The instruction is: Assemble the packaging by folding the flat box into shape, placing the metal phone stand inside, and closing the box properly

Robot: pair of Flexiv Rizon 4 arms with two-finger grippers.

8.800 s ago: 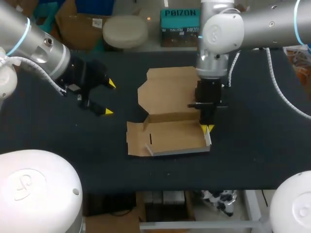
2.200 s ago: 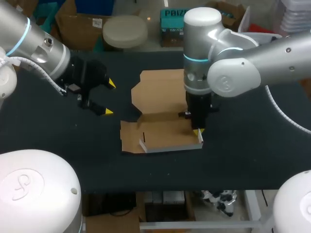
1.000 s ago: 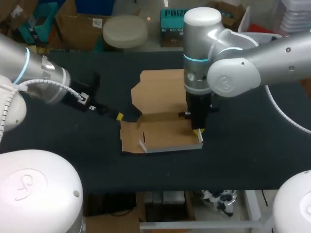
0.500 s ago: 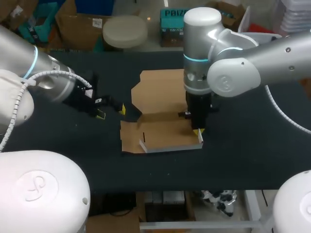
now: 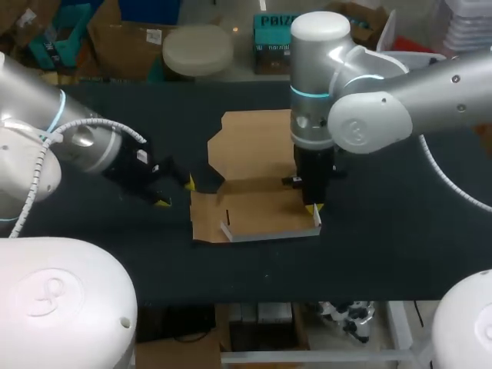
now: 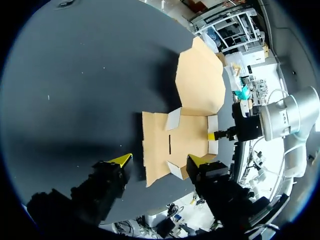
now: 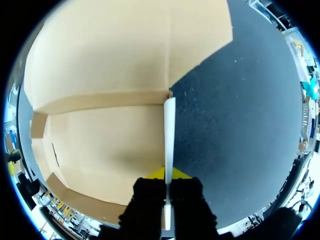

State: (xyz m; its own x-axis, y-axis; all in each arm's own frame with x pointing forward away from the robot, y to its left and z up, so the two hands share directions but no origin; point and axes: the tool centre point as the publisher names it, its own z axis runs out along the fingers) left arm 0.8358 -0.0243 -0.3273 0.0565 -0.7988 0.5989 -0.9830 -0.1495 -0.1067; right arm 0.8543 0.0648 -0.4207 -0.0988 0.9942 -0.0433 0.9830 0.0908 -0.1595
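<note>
The brown cardboard box (image 5: 254,181) lies opened out mid-table, lid panel flat at the back, low walls partly raised. My right gripper (image 5: 311,207) points straight down at its right side, shut on the upright right side flap (image 7: 169,130), which stands between the fingers of the right gripper (image 7: 167,176). My left gripper (image 5: 175,193) is low over the table just left of the box, open. In the left wrist view the box (image 6: 187,127) lies ahead of the left gripper (image 6: 161,161), its near flap between the tips without being held. No phone stand shows.
The black table top (image 5: 384,231) surrounds the box on all sides. My right arm's large body (image 5: 338,92) stands over the box's right rear. The table's front edge (image 5: 269,298) runs close below the box.
My left arm has swung in towards the box's left edge and dropped lower, its fingers narrowing somewhat. The right arm has shifted and turned, and the box has moved slightly to the left.
</note>
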